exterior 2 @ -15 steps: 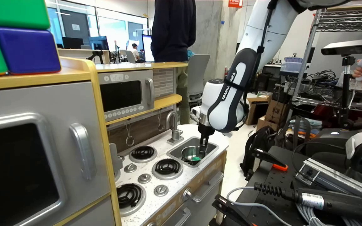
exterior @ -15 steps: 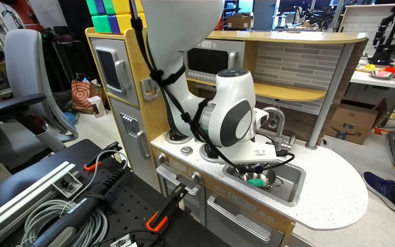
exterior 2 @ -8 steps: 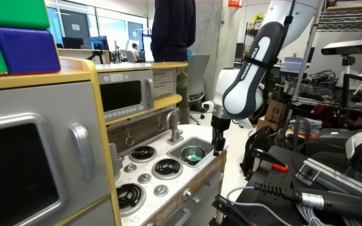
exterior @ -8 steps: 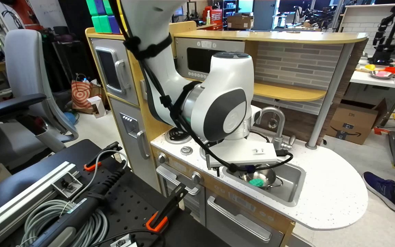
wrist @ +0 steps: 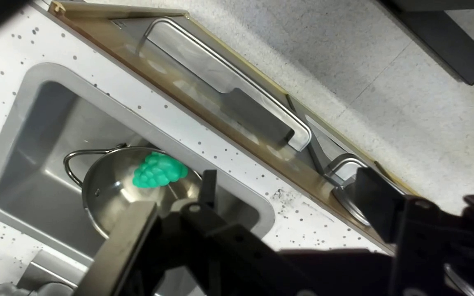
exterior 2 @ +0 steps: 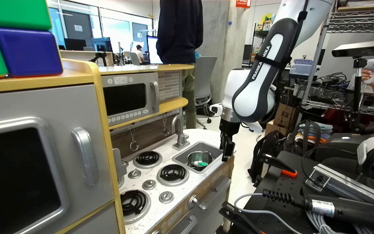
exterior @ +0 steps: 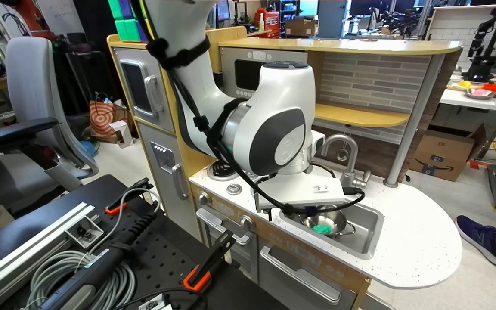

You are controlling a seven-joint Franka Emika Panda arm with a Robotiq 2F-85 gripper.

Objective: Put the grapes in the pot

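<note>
The green grapes [wrist: 159, 170] lie inside the shiny silver pot [wrist: 111, 193], against its wall nearest the front of the counter. In both exterior views the grapes [exterior: 322, 229] [exterior 2: 202, 164] also show within the pot [exterior: 338, 220] [exterior 2: 193, 158], which stands in the sink. My gripper [wrist: 290, 194] is open in the wrist view, its two black fingers far apart with only counter and cupboard front seen between them. In an exterior view the gripper [exterior 2: 226, 154] hangs above the counter's front edge, beside the sink and apart from the pot. The arm hides its fingers in an exterior view.
The grey sink [wrist: 23, 193] surrounds the pot, with a faucet [exterior 2: 181, 133] behind it. Stove burners [exterior 2: 173, 174] lie to one side on the counter. A yellow shelf [exterior: 360, 115] runs above the back. A black table [exterior: 157, 254] holding clamps and cable stands in front.
A second ago my gripper reached down into the pot at the grapes. It has risen out and moved toward the counter's front edge, jaws now wider, leaving the grapes in the pot.
</note>
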